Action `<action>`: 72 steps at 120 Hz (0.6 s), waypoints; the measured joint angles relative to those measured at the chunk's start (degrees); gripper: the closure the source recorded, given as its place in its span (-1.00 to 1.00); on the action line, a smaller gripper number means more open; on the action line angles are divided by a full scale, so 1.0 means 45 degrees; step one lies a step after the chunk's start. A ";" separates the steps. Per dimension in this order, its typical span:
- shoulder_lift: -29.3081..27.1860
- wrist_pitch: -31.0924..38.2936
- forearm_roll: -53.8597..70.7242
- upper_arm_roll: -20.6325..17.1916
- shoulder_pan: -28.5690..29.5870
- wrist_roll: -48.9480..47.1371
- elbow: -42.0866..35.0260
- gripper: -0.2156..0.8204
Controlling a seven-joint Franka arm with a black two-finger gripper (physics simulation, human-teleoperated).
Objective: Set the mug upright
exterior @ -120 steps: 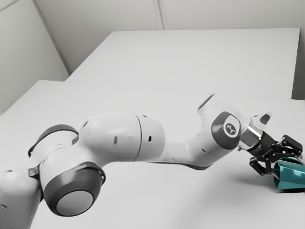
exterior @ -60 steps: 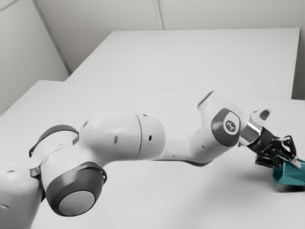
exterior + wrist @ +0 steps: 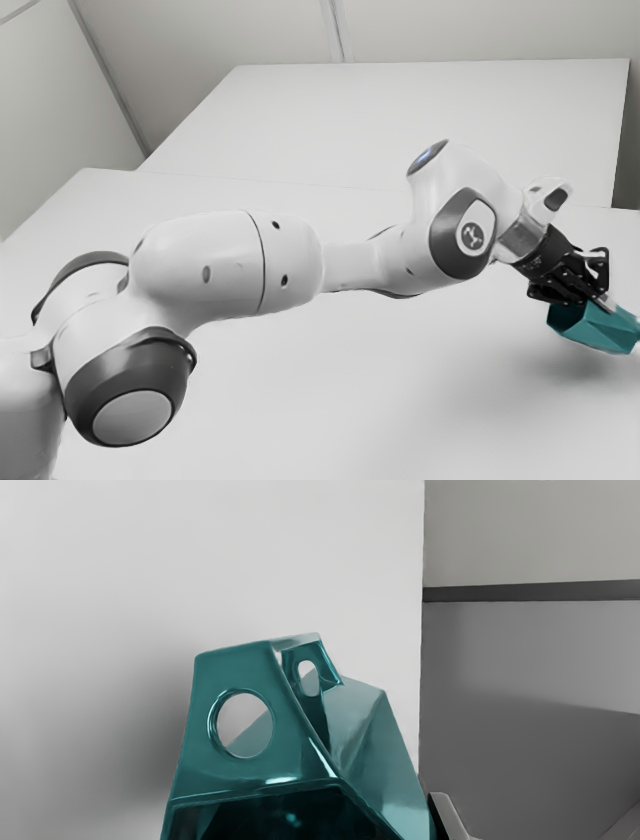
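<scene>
The teal, angular mug [image 3: 592, 328] hangs tilted above the table at the exterior view's right, a soft shadow below it. My gripper [image 3: 606, 303] is shut on the mug, at its upper side. In the wrist view the mug [image 3: 365, 730] has its dark mouth toward the camera and its handle, pierced by a round hole, beyond the mouth. One fingertip [image 3: 448, 816] lies along the mug's outer wall; the other finger is hidden.
The white table [image 3: 300, 400] lies under the arm, and a second white surface [image 3: 400, 120] stands behind it. In the wrist view the table's straight edge [image 3: 417, 605] runs past the mug, with a grey area and a dark strip beyond.
The mug has risen off the table with my gripper, shifted somewhat to the exterior view's left and changed its tilt. The gripper closed on it, and the arm has lifted and drawn back.
</scene>
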 joint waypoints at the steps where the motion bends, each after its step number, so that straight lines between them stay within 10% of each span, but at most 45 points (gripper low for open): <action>1: -0.0105 -0.0010 0.0206 0.0056 -0.0002 -0.0045 -0.0091 0.90; 48: -0.3706 -0.4480 0.8403 0.1392 0.1422 -0.2516 -0.1274 0.91; 72: -0.5182 -0.6364 1.0437 -0.0477 0.3872 -0.3277 -0.2143 0.91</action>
